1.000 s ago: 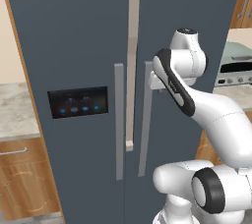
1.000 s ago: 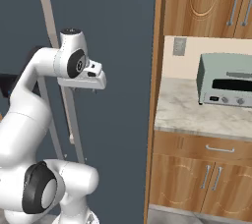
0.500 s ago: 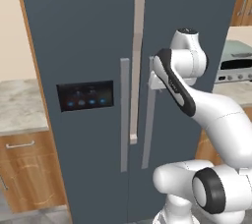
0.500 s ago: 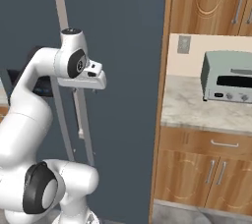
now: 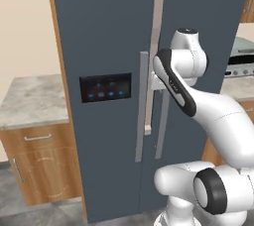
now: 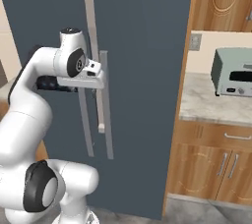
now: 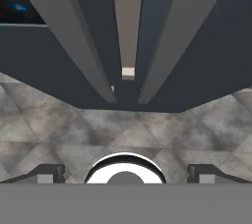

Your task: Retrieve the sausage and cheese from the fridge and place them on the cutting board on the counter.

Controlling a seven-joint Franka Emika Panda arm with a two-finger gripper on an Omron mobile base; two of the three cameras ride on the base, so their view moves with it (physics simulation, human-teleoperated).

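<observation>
The dark slate-grey fridge [image 5: 99,36] stands right in front of me with both doors closed, its blue-lit panel [image 5: 105,87] on the left door. My gripper [image 7: 125,173] is open, its fingertips [image 7: 49,171] far apart with nothing between them. It points down in front of the two long grey handles [image 7: 74,36], close to them but not touching. In the right base view the hand [image 6: 83,80] hovers beside the handles [image 6: 105,105] at mid height. The sausage and cheese are hidden behind the doors, and the cutting board is out of view.
A stretch of marbled counter [image 6: 216,105] over wooden cabinets lies right of the fridge, with a grey toaster oven [image 6: 231,73] on it. Another counter stretch [image 5: 32,98] with a drawer lies on the left. Grey tiled floor [image 7: 123,129] runs below.
The whole picture has shifted: the fridge sits further right in both base views, so the base has driven. The arm keeps the same pose relative to the base.
</observation>
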